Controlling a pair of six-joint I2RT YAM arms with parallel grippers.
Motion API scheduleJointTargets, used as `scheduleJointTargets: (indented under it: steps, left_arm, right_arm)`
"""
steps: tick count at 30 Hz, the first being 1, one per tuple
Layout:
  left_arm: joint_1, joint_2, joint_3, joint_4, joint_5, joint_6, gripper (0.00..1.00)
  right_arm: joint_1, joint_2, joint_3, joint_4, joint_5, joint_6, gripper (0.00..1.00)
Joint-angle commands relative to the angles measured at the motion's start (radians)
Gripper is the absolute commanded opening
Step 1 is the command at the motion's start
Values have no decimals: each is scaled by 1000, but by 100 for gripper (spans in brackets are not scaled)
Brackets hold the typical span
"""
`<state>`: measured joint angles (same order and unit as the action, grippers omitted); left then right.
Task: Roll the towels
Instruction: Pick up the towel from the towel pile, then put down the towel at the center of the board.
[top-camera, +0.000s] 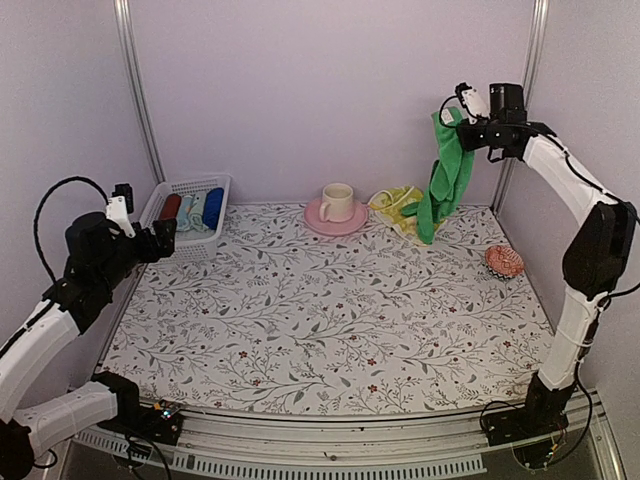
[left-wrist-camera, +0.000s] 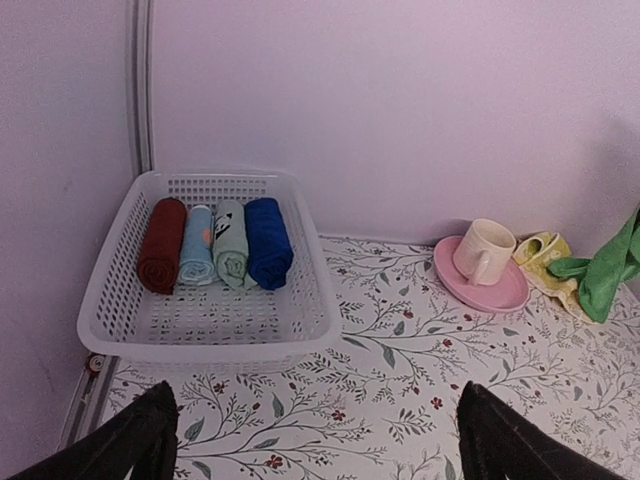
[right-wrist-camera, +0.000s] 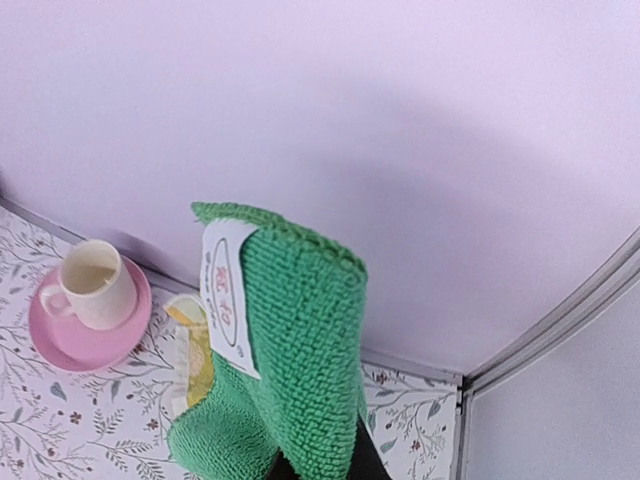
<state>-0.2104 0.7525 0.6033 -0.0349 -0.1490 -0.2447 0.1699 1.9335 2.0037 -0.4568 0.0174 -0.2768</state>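
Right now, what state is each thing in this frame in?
green towel: unrolled, hanging from the right gripper
right gripper: raised, shut on the green towel
yellow towel: unrolled, crumpled on the table
left gripper: open, empty
cloth rolls: four, rolled, side by side in the basket
cup: upright on the saucer

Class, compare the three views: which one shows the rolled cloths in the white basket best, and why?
The left wrist view: the rolled cloths lie side by side in the white basket, all four colours clear. The top external view shows them small, at the far left. The right wrist view misses them altogether.
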Motion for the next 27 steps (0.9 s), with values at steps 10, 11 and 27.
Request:
scheduleJointTargets:
  steps: [10,11,27]
  left_arm:
    - [-75,-30,36,97,297,74,97]
    - [-107,-19,50,98,293,72,97]
    - [-795,550,10,576,-23,253,97]
  right_arm:
    - [111,-601,-267,-57,-827,-129,2]
    - [112,-631,-292,-52,-873,-130,2]
    - [41,-605,-671,-25,-660,-224,2]
